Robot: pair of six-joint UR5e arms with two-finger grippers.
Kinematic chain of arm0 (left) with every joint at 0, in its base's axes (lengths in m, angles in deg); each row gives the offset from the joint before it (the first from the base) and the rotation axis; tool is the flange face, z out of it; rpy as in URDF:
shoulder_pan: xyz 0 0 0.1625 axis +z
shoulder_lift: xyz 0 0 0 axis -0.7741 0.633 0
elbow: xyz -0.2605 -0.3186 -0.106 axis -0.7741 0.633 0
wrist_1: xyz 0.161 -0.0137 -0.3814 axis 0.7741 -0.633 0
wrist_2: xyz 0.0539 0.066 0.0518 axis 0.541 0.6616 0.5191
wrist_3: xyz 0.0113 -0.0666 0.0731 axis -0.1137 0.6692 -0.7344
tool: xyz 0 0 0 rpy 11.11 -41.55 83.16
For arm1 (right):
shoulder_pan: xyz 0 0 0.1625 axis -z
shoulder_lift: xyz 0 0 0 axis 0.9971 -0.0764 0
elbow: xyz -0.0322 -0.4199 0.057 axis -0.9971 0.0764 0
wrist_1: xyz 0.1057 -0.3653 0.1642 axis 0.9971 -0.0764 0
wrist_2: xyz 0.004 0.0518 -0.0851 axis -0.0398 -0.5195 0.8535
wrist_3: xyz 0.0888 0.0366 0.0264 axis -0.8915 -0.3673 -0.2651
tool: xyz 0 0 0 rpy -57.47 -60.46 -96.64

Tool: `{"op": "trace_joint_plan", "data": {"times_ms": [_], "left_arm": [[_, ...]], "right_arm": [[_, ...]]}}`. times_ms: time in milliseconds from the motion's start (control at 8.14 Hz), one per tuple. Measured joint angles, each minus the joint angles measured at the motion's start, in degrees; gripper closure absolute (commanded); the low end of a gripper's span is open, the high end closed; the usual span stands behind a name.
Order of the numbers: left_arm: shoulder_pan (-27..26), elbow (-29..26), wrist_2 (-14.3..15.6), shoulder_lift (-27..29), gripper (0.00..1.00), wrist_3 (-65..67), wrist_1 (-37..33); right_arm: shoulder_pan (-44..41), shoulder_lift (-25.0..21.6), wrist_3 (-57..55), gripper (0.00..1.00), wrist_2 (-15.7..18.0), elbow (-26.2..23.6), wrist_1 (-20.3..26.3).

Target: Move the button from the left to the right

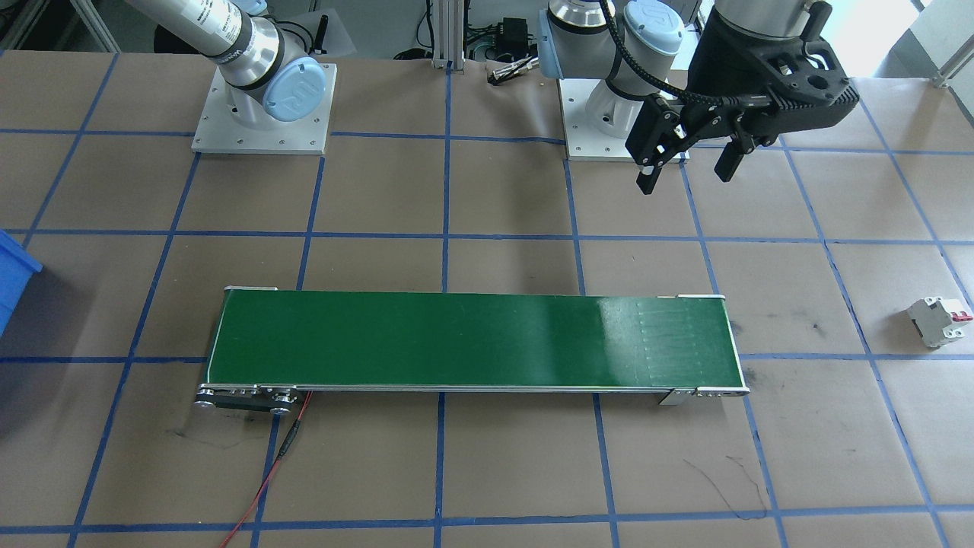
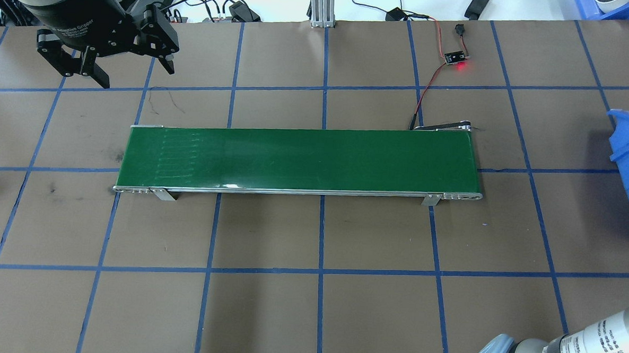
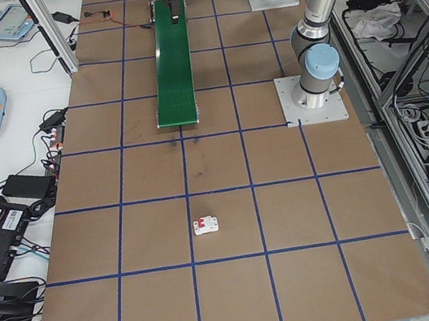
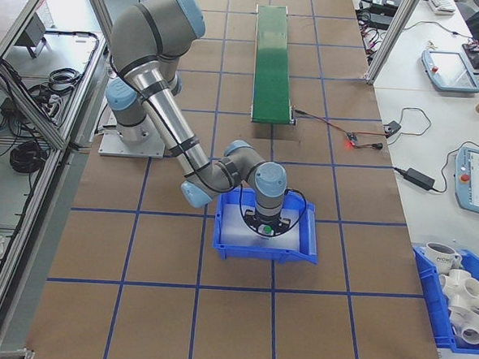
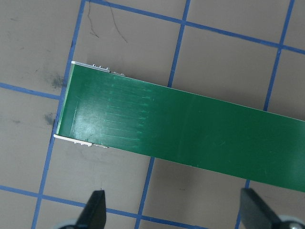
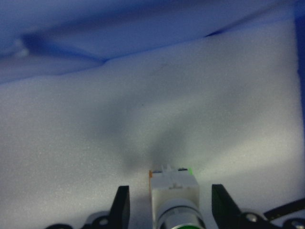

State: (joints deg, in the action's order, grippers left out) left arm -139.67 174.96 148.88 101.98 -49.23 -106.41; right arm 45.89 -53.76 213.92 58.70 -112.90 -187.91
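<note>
Inside the bin (image 4: 300,247), the right pincer (image 6: 170,205) straddles the button (image 6: 174,195), fingers apart, not touching; the left pincer (image 2: 118,64) hangs wide open, empty.

The left gripper's (image 2: 120,64) black body carries small white lettering in the overhead view, seemingly ending in "Gripper" (the rest is too small to read). The right arm's (image 2: 599,348) silver link bears "UNIVERSAL ROBOTS" beside a QR code.

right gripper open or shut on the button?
Open. The right gripper has a finger each side of the button, with gaps showing.
</note>
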Motion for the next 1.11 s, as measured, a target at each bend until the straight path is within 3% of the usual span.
{"op": "trace_joint_plan", "data": {"times_ms": [368,737,1105], "left_arm": [[0.0,0.0,0.0,0.0,0.0,0.0,0.0],[0.0,0.0,0.0,0.0,0.0,0.0,0.0],[0.0,0.0,0.1,0.0,0.0,0.0,0.1]], "right_arm": [[0.0,-5.4,-6.9,0.0,-0.7,0.0,4.7],[-1.6,-16.6,-32.5,0.0,-0.2,0.0,18.2],[-11.8,-26.6,-54.9,0.0,1.5,0.7,30.0]]}}
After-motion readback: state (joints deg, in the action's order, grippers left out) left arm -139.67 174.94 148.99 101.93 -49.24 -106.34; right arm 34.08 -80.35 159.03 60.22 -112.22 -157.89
